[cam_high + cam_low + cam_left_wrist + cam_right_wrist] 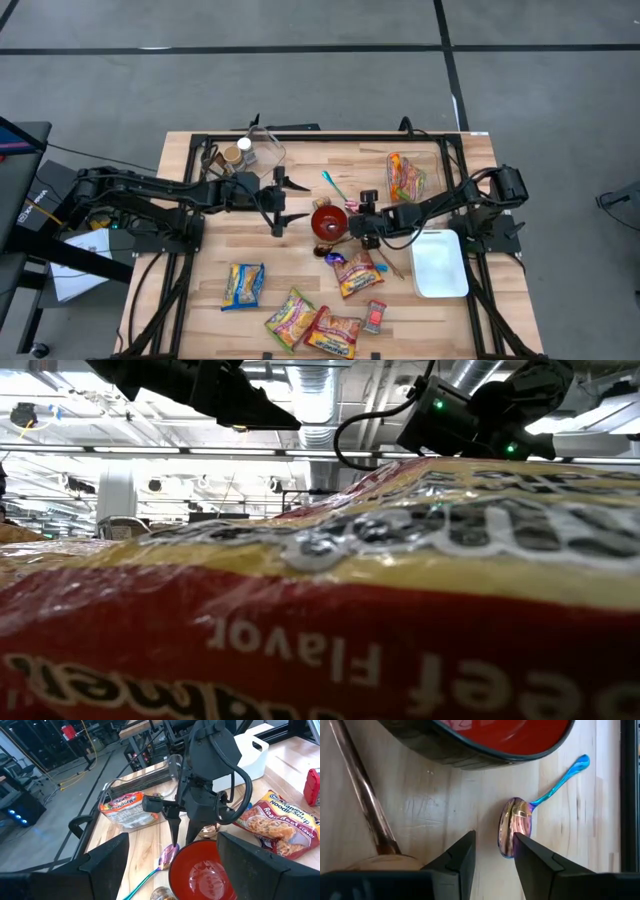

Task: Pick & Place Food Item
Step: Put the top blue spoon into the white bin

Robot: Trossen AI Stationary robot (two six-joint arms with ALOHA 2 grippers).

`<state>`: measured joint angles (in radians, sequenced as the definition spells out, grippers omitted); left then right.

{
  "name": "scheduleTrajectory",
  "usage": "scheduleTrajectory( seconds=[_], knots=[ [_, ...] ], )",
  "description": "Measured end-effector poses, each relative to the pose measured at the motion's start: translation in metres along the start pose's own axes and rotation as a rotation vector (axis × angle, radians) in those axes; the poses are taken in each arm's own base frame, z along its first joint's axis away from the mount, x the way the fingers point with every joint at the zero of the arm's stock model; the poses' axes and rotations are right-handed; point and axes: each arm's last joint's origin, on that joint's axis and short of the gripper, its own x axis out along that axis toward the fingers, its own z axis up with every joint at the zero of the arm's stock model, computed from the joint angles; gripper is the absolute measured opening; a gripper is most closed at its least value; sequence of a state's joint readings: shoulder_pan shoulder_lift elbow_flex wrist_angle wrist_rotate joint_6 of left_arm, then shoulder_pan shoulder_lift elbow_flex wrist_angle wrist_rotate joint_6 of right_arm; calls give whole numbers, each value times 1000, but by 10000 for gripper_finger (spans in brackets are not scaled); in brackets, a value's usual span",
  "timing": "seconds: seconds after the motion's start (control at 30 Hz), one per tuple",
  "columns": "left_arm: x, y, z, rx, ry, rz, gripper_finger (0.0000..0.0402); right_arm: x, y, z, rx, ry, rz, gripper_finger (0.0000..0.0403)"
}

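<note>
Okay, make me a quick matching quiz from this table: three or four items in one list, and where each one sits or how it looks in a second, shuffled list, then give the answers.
Column one:
1. red bowl
2. white tray
3. iridescent spoon
4. left claw

Column two:
A. open, on the bowl's left in the high view
B. lying on the wood just past the right claw's fingertips
C. mid-table between the two arms
D. near the table's right edge, nothing on it

Pairs: 1-C, 2-D, 3-B, 4-A
</note>
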<state>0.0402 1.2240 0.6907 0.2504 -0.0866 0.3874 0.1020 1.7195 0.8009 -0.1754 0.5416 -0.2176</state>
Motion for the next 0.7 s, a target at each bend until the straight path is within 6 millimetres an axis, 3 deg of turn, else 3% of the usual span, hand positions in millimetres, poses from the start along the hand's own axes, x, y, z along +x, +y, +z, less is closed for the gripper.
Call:
scheduleTrajectory(
  seconds=[0.7],
  knots=[
    [0,0,0,-2,-1,-2,296,4,-6,1,40,-13,6,123]
  ],
)
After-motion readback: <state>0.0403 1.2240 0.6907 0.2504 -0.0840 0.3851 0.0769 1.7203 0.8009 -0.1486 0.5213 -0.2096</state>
